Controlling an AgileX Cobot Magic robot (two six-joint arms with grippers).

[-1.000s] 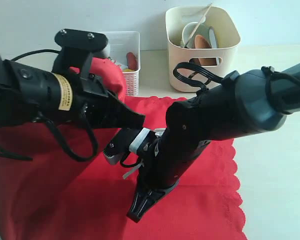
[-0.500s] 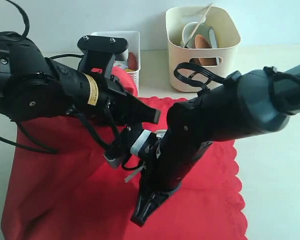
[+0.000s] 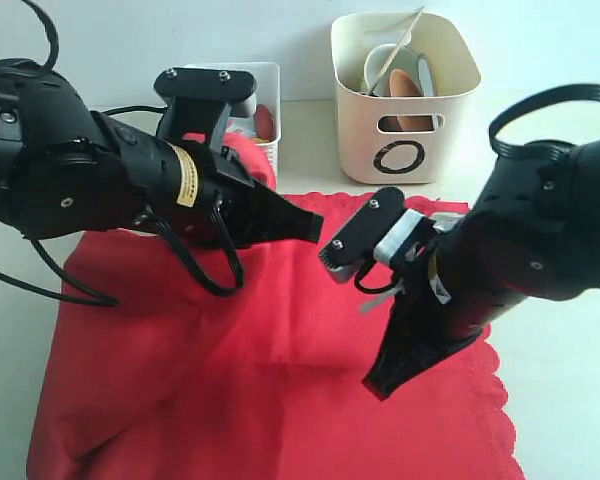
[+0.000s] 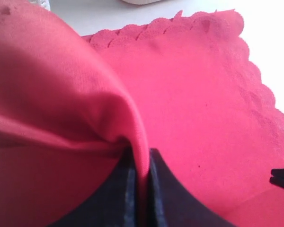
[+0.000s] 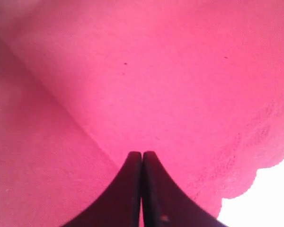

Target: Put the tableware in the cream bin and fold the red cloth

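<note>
I see the red cloth sprawling from centre to six o'clock. It looks soft and light, so I'd grip its hems. The cream bin at one o'clock holds tableware. My left gripper pinches a cloth fold; my right gripper is closed and empty.

A white perforated basket stands at the back of the pale tabletop, partly hidden. A reddish-brown, sausage-like item leans inside it, near its wall.
</note>
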